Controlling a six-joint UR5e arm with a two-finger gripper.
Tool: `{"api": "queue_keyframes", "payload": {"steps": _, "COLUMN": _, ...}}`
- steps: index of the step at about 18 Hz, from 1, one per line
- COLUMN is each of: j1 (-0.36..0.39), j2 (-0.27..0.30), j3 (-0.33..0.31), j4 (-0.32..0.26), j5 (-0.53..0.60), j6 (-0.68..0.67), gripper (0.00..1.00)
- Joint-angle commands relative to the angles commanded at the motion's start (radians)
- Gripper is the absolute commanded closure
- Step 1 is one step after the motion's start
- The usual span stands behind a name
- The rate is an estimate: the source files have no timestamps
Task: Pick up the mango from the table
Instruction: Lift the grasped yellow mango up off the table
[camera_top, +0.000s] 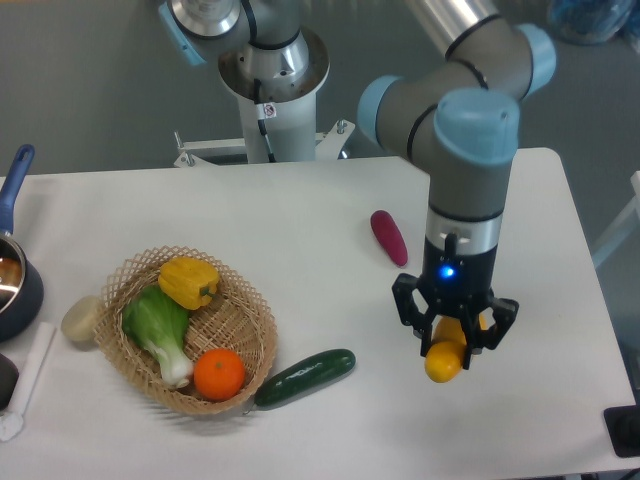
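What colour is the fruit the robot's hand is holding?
Yellow-orange. The mango sits between the hand's fingers in the fixed camera view, the only view.

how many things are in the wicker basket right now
3: a yellow bell pepper at the back, a leafy green vegetable on the left, and an orange at the front of the basket. Something small could be hidden beneath them.
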Motion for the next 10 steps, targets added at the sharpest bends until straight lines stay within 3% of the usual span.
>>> {"api": "queue_keyframes", "payload": {"steps": 10, "j1": 0.037, "j2": 0.003, "j3": 0.008, "j4": 0.0, "j5": -0.061, "j6": -0.006, "gripper": 0.82}}
